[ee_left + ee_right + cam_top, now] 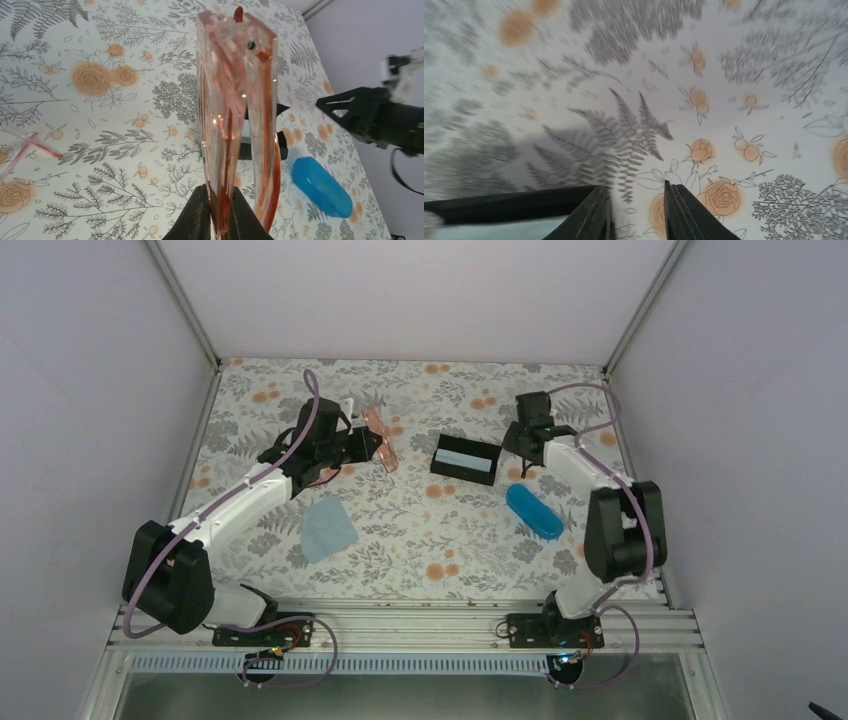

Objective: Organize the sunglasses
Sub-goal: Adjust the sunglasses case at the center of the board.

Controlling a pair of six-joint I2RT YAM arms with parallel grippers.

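Observation:
The sunglasses (381,440) have a thin pink translucent frame and hang above the table just left of centre. My left gripper (355,447) is shut on them. In the left wrist view the frame (235,100) rises edge-on from the fingertips, pinched at its lower end by that same gripper (222,212). A thin pink arm (27,147) shows at the left edge. My right gripper (526,466) hovers just right of the black open case (465,458). Seen from the right wrist, it (636,210) is open over bare tablecloth with nothing between its fingers.
A glossy blue oval case (534,511) lies right of centre, also seen from the left wrist (320,187). A light blue cloth (328,528) lies near the left arm. The black case's edge (499,205) sits beside my right fingers. Grey walls enclose the floral table.

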